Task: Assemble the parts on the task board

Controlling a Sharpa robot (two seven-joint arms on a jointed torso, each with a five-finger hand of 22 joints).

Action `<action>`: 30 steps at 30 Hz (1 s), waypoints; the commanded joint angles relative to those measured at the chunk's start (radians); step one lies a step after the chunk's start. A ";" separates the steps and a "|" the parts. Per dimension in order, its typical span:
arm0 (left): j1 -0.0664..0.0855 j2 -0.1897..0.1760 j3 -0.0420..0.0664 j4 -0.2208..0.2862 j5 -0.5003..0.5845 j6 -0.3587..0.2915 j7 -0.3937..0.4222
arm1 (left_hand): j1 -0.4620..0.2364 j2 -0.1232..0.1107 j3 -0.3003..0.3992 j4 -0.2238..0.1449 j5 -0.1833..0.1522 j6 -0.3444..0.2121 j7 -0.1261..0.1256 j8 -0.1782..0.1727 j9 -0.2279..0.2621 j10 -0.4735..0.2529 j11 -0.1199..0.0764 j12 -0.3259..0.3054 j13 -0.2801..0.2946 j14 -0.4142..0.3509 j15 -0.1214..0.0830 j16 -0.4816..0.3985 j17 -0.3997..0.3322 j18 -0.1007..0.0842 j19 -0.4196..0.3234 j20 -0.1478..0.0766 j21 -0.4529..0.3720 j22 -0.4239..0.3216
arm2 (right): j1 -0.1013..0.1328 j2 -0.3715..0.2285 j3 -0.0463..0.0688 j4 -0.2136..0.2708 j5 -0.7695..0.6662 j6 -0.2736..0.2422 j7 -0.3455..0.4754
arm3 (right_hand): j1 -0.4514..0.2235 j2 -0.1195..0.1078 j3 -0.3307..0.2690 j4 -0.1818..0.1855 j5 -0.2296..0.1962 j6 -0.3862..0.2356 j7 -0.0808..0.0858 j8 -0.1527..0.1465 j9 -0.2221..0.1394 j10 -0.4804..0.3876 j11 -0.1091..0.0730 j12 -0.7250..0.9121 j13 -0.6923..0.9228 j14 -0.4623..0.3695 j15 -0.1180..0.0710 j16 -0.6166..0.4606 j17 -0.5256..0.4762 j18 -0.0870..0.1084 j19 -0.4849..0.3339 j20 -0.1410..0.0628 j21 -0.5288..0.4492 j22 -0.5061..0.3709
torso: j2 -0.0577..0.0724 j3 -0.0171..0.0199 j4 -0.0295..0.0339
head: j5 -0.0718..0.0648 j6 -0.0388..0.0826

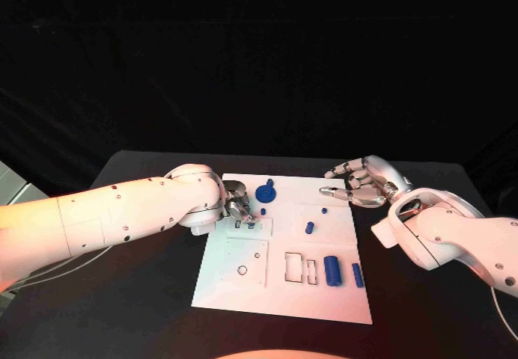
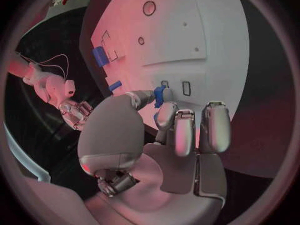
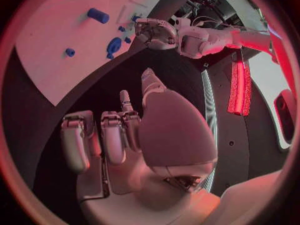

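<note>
Left silver hand (image 1: 236, 207) pinches a small blue plastic part (image 2: 160, 94) directly above the flat white task board (image 1: 324, 299), nearer than the open, empty right hand (image 1: 361, 183).

No legible text, label, brand, number or sign found anywhere. Task board (image 1: 283, 292) checked: plain white, bearing only outlined rectangles and small circles, no lettering. Blue parts (image 1: 332, 270) unmarked. Arms and hands carry no readable marking. Table (image 1: 141, 314) surface black, without inscriptions.

Blue parts (image 1: 331, 270), white task board (image 1: 243, 288)
</note>
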 commanded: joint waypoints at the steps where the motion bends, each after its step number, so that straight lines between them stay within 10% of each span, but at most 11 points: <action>1: -0.002 0.000 0.000 0.007 -0.027 0.011 0.012 | -0.011 0.000 0.228 -0.220 0.006 0.019 -0.008 0.006 -0.001 0.005 -0.002 0.003 -0.001 0.081 -0.005 0.004 0.177 -0.008 0.007 -0.005 0.004 0.002 | -0.001 0.001 0.000 0.000 -0.011 0.016 0.004 | -0.001 0.006 0.002 0.002 0.001 -0.002 0.001 0.001 -0.001 0.038 0.004 -0.004 0.199 0.107 0.007 0.001 0.258 -0.002 0.095 0.003 -0.006 0.252 | -0.001 0.0002 -0.0001 | 0.001 0.000; 30: -0.010 -0.010 -0.002 0.025 -0.041 0.024 0.003 | -0.013 -0.001 0.236 -0.227 0.006 0.021 -0.008 0.006 -0.001 0.006 -0.002 0.002 -0.002 0.081 -0.004 0.004 0.178 -0.008 0.008 -0.005 0.005 0.004 | -0.002 0.002 0.000 -0.002 -0.012 0.021 0.002 | -0.007 0.008 0.000 0.002 0.001 -0.003 0.001 0.001 -0.001 0.038 0.004 -0.004 0.199 0.107 0.007 0.001 0.258 -0.002 0.095 0.003 -0.006 0.252 | 0.000 0.0005 0.0004 | 0.003 0.004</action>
